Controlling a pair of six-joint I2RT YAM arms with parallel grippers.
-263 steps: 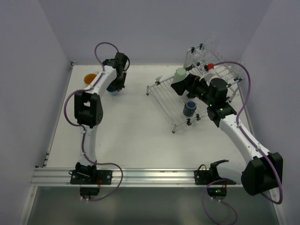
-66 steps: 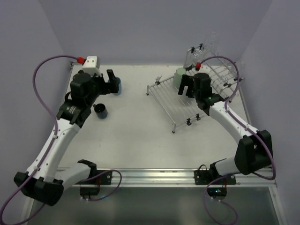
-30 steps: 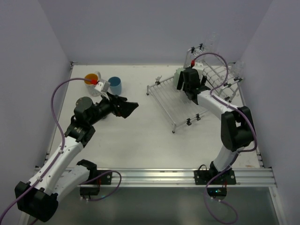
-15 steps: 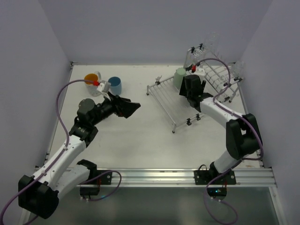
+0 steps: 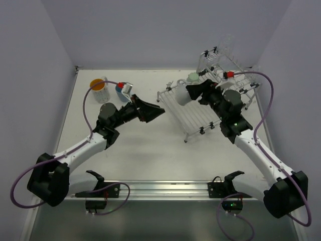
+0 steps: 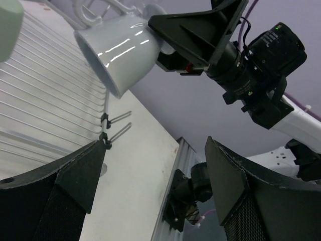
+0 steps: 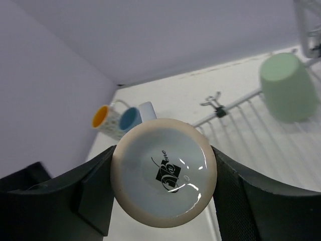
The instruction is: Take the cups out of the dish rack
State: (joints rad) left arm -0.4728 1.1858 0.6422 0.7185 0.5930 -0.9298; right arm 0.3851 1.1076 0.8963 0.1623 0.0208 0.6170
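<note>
1. Top external view: the right gripper [image 5: 189, 93] is clamped on a glossy white ceramic mug [image 5: 180, 97]. It holds the mug in the air over the far-left part of the silver wire dish rack [image 5: 200, 113].
2. Right wrist view: the mug's round base faces the camera, with a small black logo printed on it. One black finger [image 7: 95, 193] presses each side of the mug, so the jaws are spread only as wide as the mug body.
3. Left wrist view: the white mug hangs tilted with its mouth turned down toward the rods and its handle on the upper side. It does not touch the rods.
4. The left gripper [image 5: 156, 111] reaches toward the rack's left edge and stops just short of it, below the held mug. Its fingers [image 6: 75, 175] are spread wide with nothing between them.
5. A pale green cup [image 5: 193, 78] stands upside down on the rack's flat section, near its far-left corner.
6. A white mug with an orange inside [image 5: 98, 86] and a light blue cup [image 5: 120, 90] stand close together on the white table [image 5: 145, 150]. They are at its far-left part, well apart from the rack.
</note>
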